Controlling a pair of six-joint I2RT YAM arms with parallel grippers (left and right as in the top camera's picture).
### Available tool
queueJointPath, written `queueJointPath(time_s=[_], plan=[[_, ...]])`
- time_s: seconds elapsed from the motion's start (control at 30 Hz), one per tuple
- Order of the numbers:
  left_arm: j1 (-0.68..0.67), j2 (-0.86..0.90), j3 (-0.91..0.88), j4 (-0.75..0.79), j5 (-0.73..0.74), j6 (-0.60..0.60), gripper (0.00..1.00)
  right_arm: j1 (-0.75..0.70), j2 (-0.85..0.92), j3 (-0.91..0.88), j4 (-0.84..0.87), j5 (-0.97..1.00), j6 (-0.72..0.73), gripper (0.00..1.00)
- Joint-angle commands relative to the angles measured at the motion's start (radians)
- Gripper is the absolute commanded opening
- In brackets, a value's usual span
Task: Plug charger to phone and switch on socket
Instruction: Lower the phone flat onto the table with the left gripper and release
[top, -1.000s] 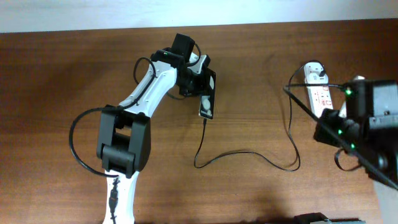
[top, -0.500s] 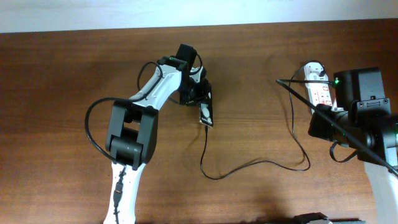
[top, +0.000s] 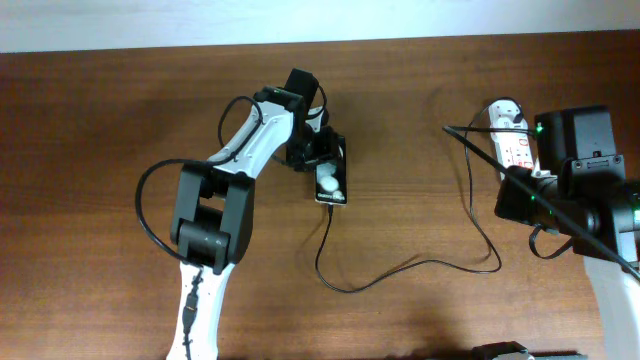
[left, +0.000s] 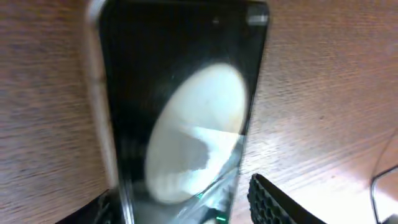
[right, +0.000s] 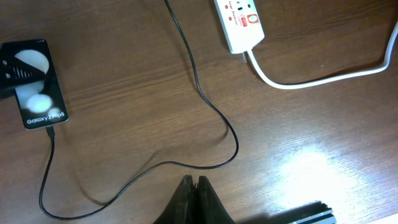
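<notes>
The black phone (top: 332, 182) lies flat and face up on the table, its glossy face showing white reflections. The charger cable (top: 420, 262) runs from the phone's near end in a loop across the table to the white plug (top: 510, 115) on the socket (top: 512, 148). My left gripper (top: 320, 155) stands open around the phone's far end; in the left wrist view the phone (left: 180, 106) fills the frame and a finger (left: 273, 199) stands clear of its edge. My right gripper (right: 194, 185) is shut and empty above the cable (right: 211, 112), short of the socket (right: 239, 18).
A thick white cord (right: 311, 79) leaves the socket and runs off to the right. The right arm's body (top: 575, 170) hangs over the table's right side beside the socket. Bare brown wood lies between the phone and the socket.
The left jaws have opened and the phone has gone from tilted in their grip to lying flat. The cable loop shifted slightly. The right arm has barely moved.
</notes>
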Motion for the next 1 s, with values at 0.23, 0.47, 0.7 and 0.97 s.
queueJointPath(time_s=[0.23,0.47,0.7,0.97], plan=[[0.004,0.045,-0.028,-0.013,-0.097,-0.002,0.68,-0.006,0.003,-0.006,0.001,0.016,0.009,0.05],[0.029,0.043,-0.027,-0.039,-0.097,-0.001,0.99,-0.006,0.003,-0.006,0.001,0.016,0.008,0.06],[0.186,-0.126,-0.025,-0.229,-0.109,0.076,0.99,-0.006,0.003,-0.006,0.028,0.016,0.009,0.13],[0.209,-0.739,-0.026,-0.415,-0.697,0.077,0.99,-0.006,0.003,-0.006,0.046,0.016,0.009,0.14]])
